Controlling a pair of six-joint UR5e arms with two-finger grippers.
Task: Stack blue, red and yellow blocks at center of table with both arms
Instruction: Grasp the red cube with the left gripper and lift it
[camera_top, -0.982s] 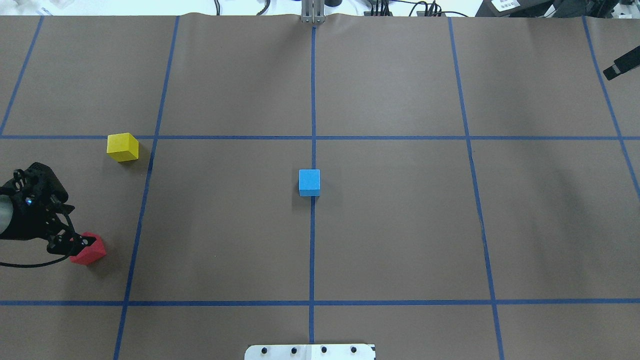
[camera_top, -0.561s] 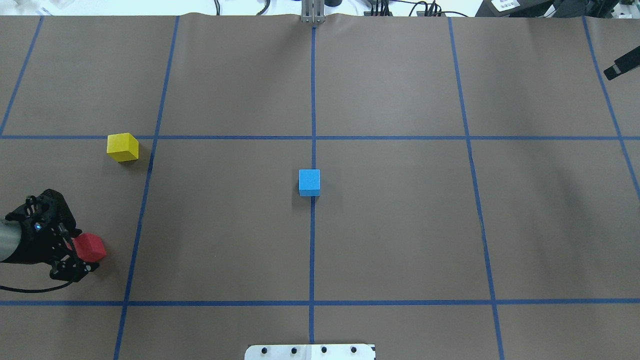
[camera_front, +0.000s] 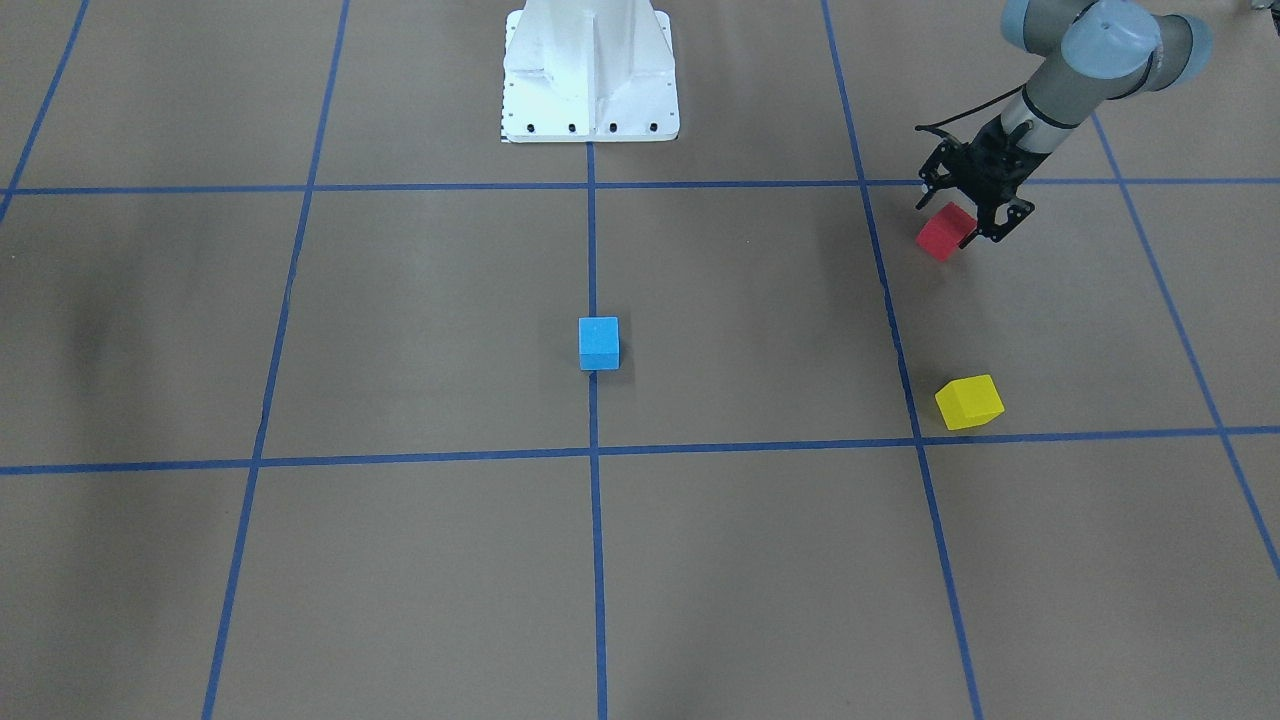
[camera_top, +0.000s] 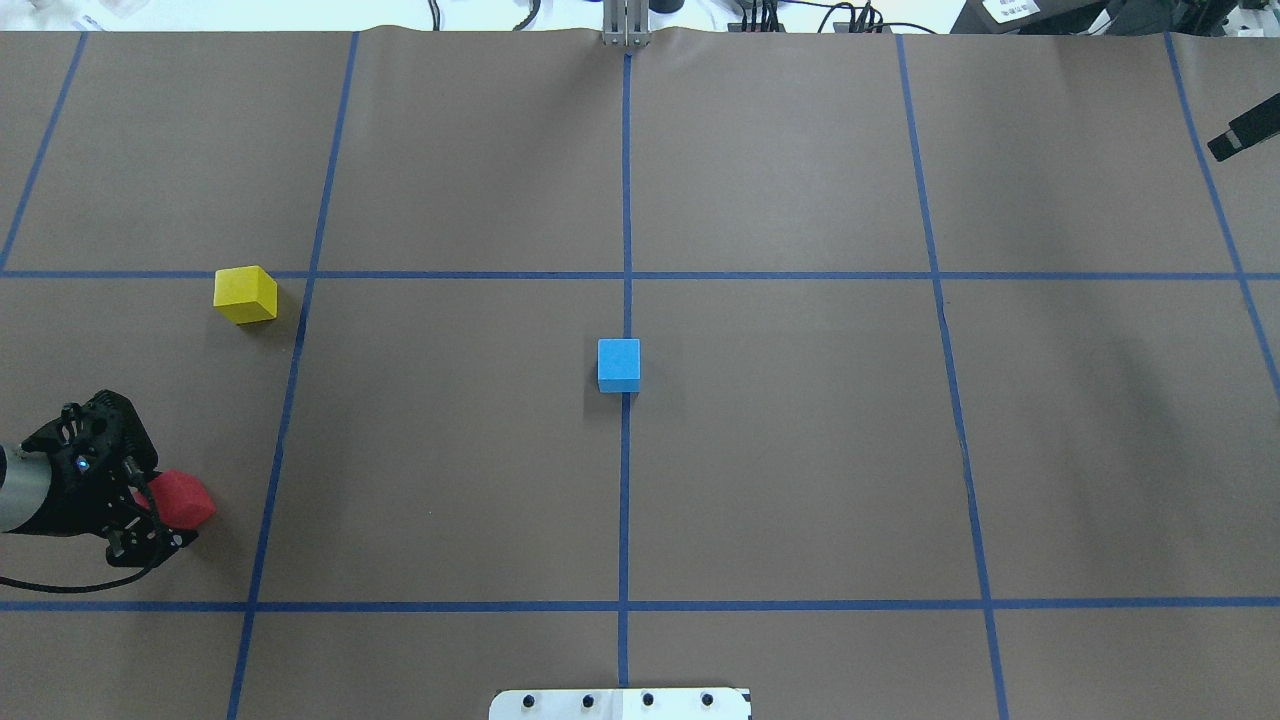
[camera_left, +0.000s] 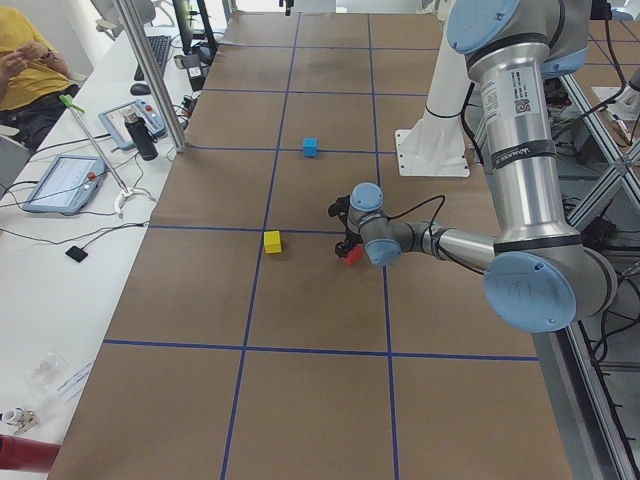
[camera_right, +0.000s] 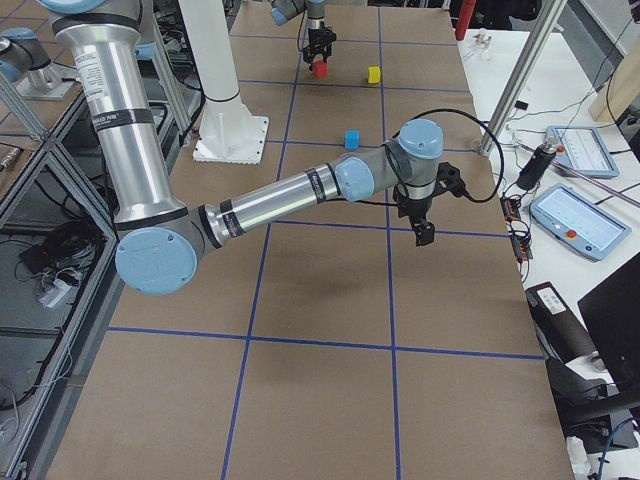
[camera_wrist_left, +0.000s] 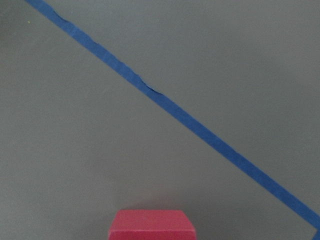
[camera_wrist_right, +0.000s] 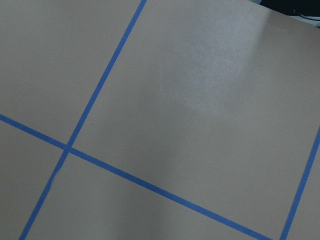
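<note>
The left hand (camera_top: 158, 510) sits low at the left edge of the surface (camera_top: 800, 450), its two fingers still wide open and starting to close on opposite sides of the red block (camera_top: 185, 500); the block sticks out past the fingertips toward the table's middle, tilted, and I cannot tell whether it clears the paper. The yellow block (camera_top: 244, 294) lies apart from that hand, farther from the robot, and the blue block (camera_top: 618, 364) stands alone on the centre line, well away from both. The right hand (camera_right: 424, 232) hangs over bare paper at the far right, and it is wide open.
</note>
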